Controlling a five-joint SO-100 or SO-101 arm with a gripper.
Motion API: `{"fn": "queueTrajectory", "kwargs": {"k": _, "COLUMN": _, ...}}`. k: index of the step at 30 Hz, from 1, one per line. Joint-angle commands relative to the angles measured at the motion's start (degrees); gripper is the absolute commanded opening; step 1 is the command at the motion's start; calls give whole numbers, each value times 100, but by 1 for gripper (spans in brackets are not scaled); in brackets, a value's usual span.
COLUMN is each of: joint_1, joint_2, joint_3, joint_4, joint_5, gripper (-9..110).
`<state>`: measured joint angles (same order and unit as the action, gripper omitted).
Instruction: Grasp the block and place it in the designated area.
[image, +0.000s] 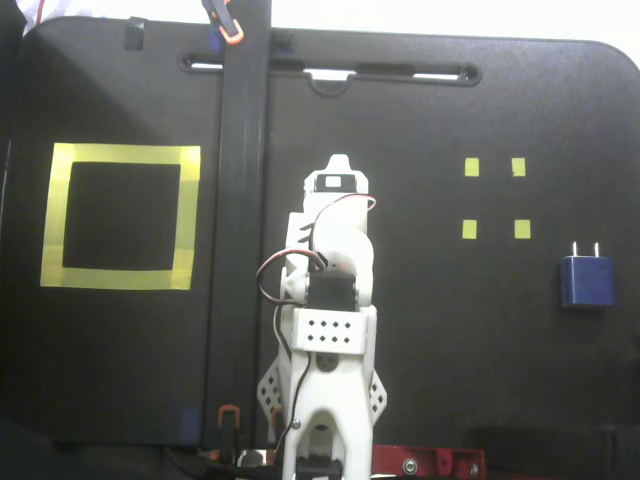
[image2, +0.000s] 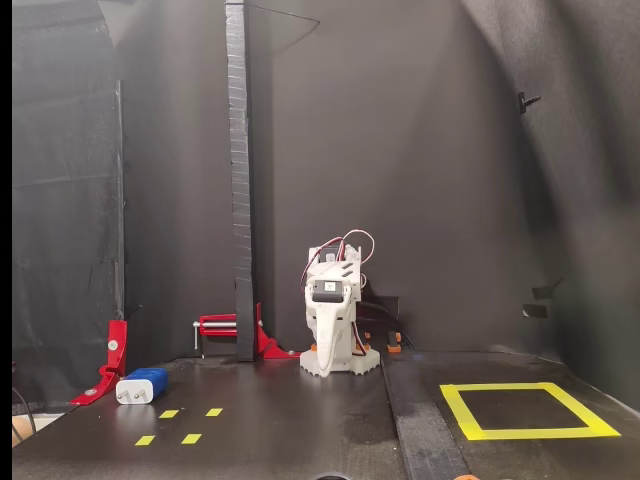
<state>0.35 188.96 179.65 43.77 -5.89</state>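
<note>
The dark-blue block (image: 587, 281) lies flat on the black table at the right edge in the top-down fixed view, its two silvery prongs pointing to the far side. From the front it shows at the left (image2: 142, 386), on its side. The designated area (image: 120, 155), a square of wide yellow tape, lies far left from above and at the right from the front (image2: 525, 434). My white arm is folded over its base in the middle. Its gripper (image: 339, 166) (image2: 325, 365) hangs tip-down, shut, holding nothing, far from both block and square.
A tall black post (image2: 240, 180) stands left of the arm, and a black strip (image: 243, 200) runs across the table between arm and square. Several tiny yellow tape squares (image: 494, 198) lie near the block. Red clamps (image2: 110, 360) sit behind the block.
</note>
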Motion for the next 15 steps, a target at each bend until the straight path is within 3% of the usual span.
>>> {"fn": "queueTrajectory", "kwargs": {"k": 1, "joint_1": 0, "joint_2": 44, "joint_3": 35, "joint_4": 18, "joint_5": -18, "gripper": 0}}
{"fn": "queueTrajectory", "kwargs": {"k": 9, "joint_1": 0, "joint_2": 44, "joint_3": 35, "joint_4": -105, "joint_5": -97, "gripper": 0}}
{"fn": "queueTrajectory", "kwargs": {"k": 15, "joint_1": 0, "joint_2": 44, "joint_3": 35, "joint_4": -1169, "joint_5": -105, "gripper": 0}}
